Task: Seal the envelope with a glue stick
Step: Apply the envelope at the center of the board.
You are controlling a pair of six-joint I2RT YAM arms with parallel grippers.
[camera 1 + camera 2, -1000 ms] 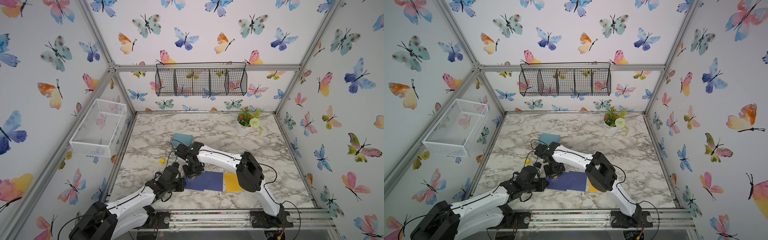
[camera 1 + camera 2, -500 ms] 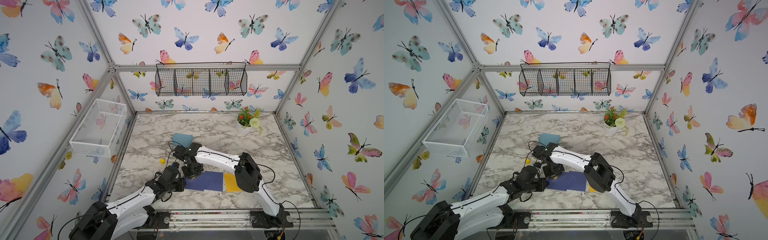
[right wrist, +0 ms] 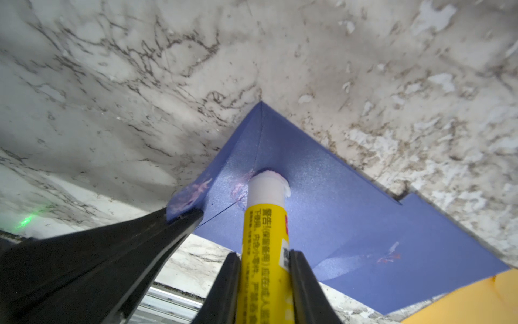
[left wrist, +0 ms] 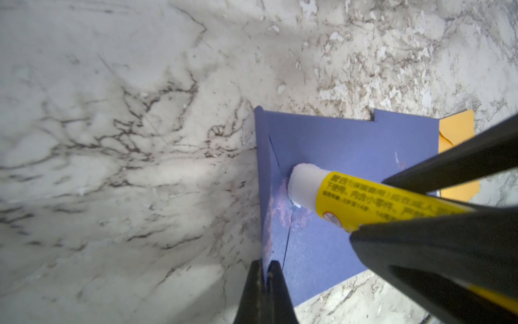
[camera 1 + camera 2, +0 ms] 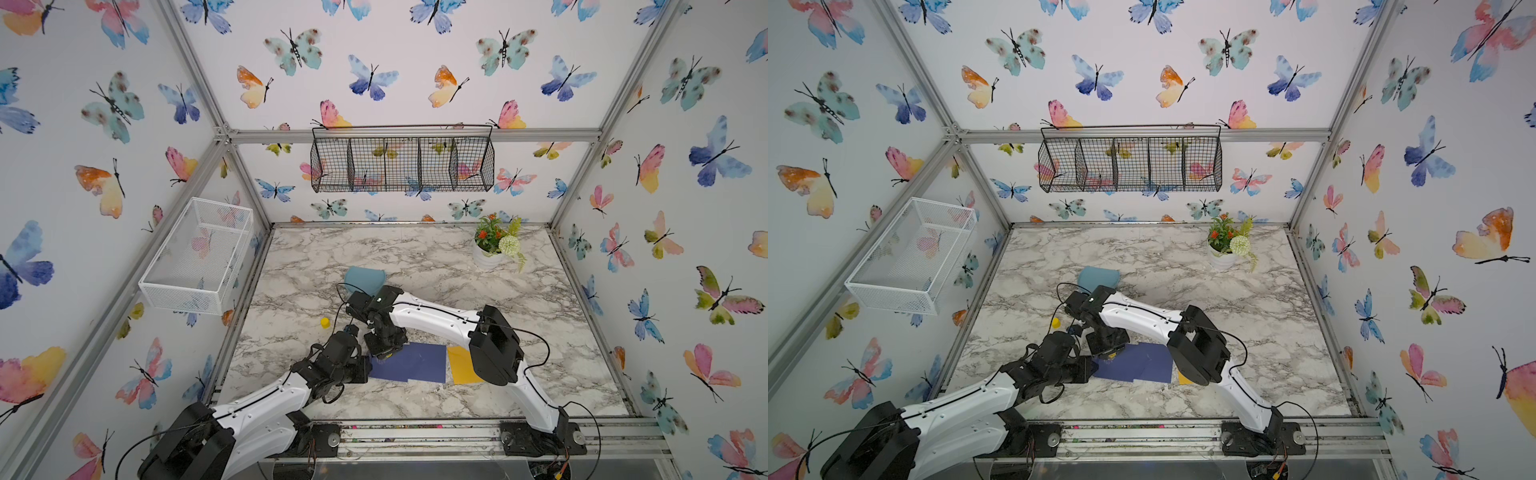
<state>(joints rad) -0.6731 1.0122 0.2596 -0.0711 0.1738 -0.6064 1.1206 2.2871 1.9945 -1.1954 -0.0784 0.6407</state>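
Observation:
A dark blue envelope [image 5: 415,365] [image 5: 1138,365] lies flat near the table's front. My left gripper [image 4: 266,266] [image 5: 365,369] is shut on the edge of its flap [image 3: 190,193], holding the flap raised. The right gripper [image 3: 265,256] [image 5: 384,352] is shut on the yellow glue stick [image 3: 265,238] [image 4: 350,202]. The stick's white tip [image 3: 267,185] presses on the envelope beside the flap crease. Pinkish glue smears [image 4: 280,213] show on the flap and crease.
A yellow envelope [image 5: 461,365] [image 5: 1183,379] lies just beside the blue one's right end. A small yellow cap [image 5: 325,322] sits left of the arms, with a teal object [image 5: 365,279] behind them. A flower pot [image 5: 494,249] stands at the back right. A white basket [image 5: 199,253] and a black wire basket [image 5: 401,164] hang on the walls.
The right wrist with the glue stick has shifted slightly to the left over the envelope's left end. The left arm has stayed still, holding the flap.

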